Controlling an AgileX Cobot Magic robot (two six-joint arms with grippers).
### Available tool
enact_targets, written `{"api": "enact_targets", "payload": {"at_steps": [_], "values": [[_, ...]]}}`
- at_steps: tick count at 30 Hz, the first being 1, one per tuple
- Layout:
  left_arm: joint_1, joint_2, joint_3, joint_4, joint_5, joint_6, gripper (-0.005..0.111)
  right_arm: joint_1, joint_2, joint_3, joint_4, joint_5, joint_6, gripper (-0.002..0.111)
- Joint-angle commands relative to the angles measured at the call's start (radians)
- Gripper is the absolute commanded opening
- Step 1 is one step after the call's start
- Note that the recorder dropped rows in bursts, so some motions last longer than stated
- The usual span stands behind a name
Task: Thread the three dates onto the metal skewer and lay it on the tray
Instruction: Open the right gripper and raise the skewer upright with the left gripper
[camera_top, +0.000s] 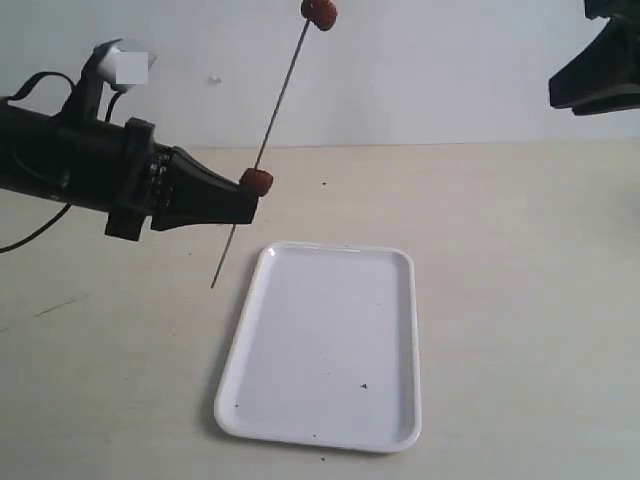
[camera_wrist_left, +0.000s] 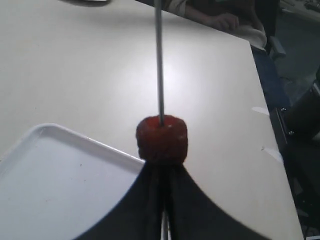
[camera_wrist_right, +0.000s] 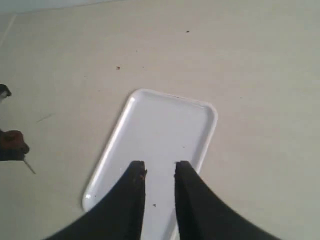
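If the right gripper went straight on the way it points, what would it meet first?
Probably the tray: the right gripper points down at its white surface with nothing in between, though depth is unclear.

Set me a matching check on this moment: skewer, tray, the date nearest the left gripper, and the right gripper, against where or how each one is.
1 metal skewer
2 tray
3 lower date
4 right gripper

A flat on the table
B jaws apart, nothing between
C slanted, clamped in the left gripper
D threaded, right at the left gripper's tip

Pairs: 1-C, 2-A, 3-D, 4-B
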Motion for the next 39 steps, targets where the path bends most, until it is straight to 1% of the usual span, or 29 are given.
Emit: {"api": "enact_targets", "payload": {"at_steps": [1, 2, 4, 6, 7, 13, 17, 19, 20, 21, 22, 24, 26, 27, 29, 31, 35, 37, 39], "values": [[-0.018, -0.026, 0.09, -0.114, 0.012, 0.102, 0.0, -0.004, -0.005, 0.003, -0.059, -0.023, -0.002, 0.023], [-0.018, -0.026, 0.104, -0.129, 0.012, 0.152, 0.0, -0.004, -0.005, 0.003, -0.059, -0.032, -0.002, 0.023], [-0.018, -0.026, 0.113, -0.128, 0.012, 0.145, 0.0, -0.004, -0.005, 0.003, -0.063, -0.046, -0.007, 0.023], [-0.027, -0.036, 0.113, -0.081, 0.012, 0.164, 0.0, -0.004, -0.005, 0.003, -0.07, -0.046, -0.02, 0.023], [-0.029, -0.047, 0.113, -0.048, 0.012, 0.206, 0.0, -0.004, -0.005, 0.003, -0.072, -0.046, -0.032, 0.023], [-0.033, -0.054, 0.111, -0.037, 0.012, 0.202, 0.0, -0.004, -0.005, 0.003, -0.072, -0.049, -0.034, 0.023], [-0.04, -0.052, 0.111, -0.03, 0.012, 0.253, 0.0, -0.004, -0.005, 0.003, -0.065, -0.039, -0.034, 0.023], [-0.04, -0.042, 0.111, 0.017, 0.012, 0.252, 0.0, -0.004, 0.007, 0.003, 0.063, -0.025, -0.081, 0.023], [-0.04, -0.042, 0.111, 0.031, 0.012, 0.252, 0.0, -0.004, 0.015, 0.003, 0.214, -0.003, -0.196, 0.023], [-0.041, -0.042, 0.111, 0.031, 0.012, 0.252, 0.0, -0.002, 0.02, 0.003, 0.276, 0.004, -0.248, 0.023], [-0.041, -0.042, 0.111, 0.031, 0.012, 0.252, 0.0, 0.002, 0.028, 0.003, 0.381, 0.003, -0.299, 0.023], [-0.041, -0.042, 0.111, 0.033, 0.012, 0.252, 0.0, 0.002, 0.047, 0.003, 0.437, 0.022, -0.324, 0.023], [-0.041, -0.042, 0.111, 0.035, 0.012, 0.254, 0.0, 0.002, 0.079, 0.003, 0.48, 0.08, -0.368, 0.023], [-0.041, -0.042, 0.111, 0.048, 0.012, 0.254, 0.0, 0.002, 0.096, 0.003, 0.537, 0.115, -0.408, 0.023], [-0.041, -0.042, 0.111, 0.074, 0.012, 0.254, 0.0, 0.002, 0.105, 0.003, 0.619, 0.123, -0.438, 0.023], [-0.041, -0.042, 0.111, 0.085, 0.012, 0.254, 0.0, 0.002, 0.106, 0.003, 0.665, 0.142, -0.478, 0.023], [-0.041, -0.042, 0.111, 0.083, 0.012, 0.254, 0.0, 0.002, 0.11, 0.003, 0.654, 0.163, -0.479, 0.023], [-0.041, -0.042, 0.111, 0.079, 0.012, 0.254, 0.0, 0.033, 0.11, 0.003, 0.642, 0.17, -0.482, 0.023], [-0.041, -0.042, 0.111, 0.077, 0.012, 0.254, 0.0, 0.09, 0.115, 0.003, 0.624, 0.144, -0.5, 0.023]]}}
